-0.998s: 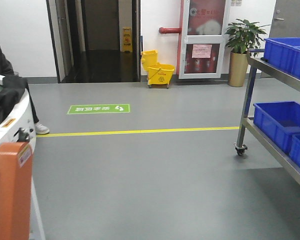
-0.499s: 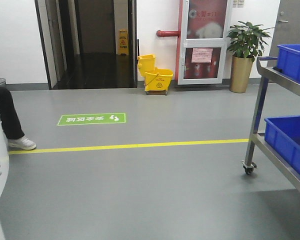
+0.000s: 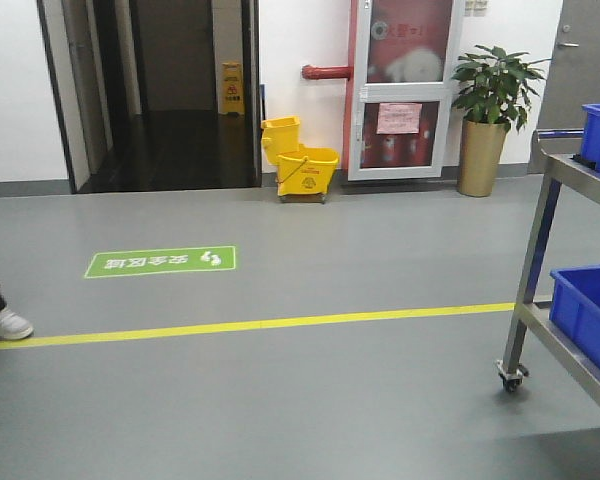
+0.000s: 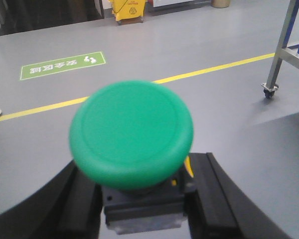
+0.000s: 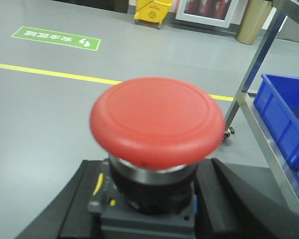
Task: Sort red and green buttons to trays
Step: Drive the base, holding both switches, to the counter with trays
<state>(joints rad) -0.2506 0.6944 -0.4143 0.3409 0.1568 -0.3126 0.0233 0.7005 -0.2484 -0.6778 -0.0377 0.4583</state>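
Upright on dark bases — green button (image 4: 132,132) and red button (image 5: 157,119).

1. smooth grey floor (image 3: 310,420) with a yellow line (image 3: 250,324) running across it.
2. green floor sign (image 3: 160,261) with white characters, beyond the line, left of centre.
3. dark open doorway (image 3: 170,90) at back left, small yellow caution sign (image 3: 231,87) standing inside.
4. yellow mop bucket (image 3: 302,165) by the white wall, just right of the doorway.
5. red-framed glass cabinet (image 3: 400,90) beside the bucket, red pipe (image 3: 325,72) on its left.
6. potted plant (image 3: 488,80) in a gold pot, right of the cabinet.
7. metal wheeled rack (image 3: 536,240) at right edge, blue crates (image 3: 590,310) on its shelves.
8. white shoe (image 3: 2,324) at left edge, near the line.
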